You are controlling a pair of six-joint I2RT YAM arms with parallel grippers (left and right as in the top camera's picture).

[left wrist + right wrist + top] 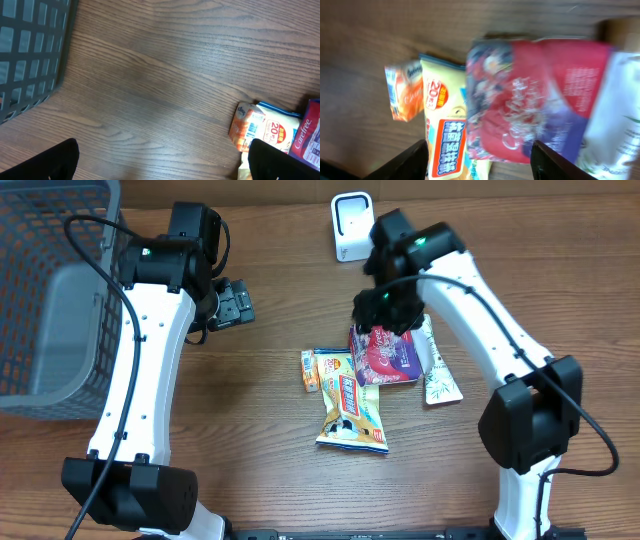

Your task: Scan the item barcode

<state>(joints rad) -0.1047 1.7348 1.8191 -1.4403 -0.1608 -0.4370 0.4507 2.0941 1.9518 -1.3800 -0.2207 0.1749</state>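
A red and purple packet (385,356) (530,105) lies on a small pile of items at the table's middle, blurred in the right wrist view. My right gripper (390,318) (480,162) hovers just over it, its fingers (405,162) spread wide on either side and not pinching it. A white barcode scanner (350,225) stands at the back edge. My left gripper (234,305) (162,162) is open above bare wood, left of the pile.
A yellow snack packet (352,406) (442,130), a small orange packet (311,370) (252,127) (402,92) and a white-green tube (438,372) (615,120) share the pile. A grey mesh basket (50,290) (30,45) fills the left side.
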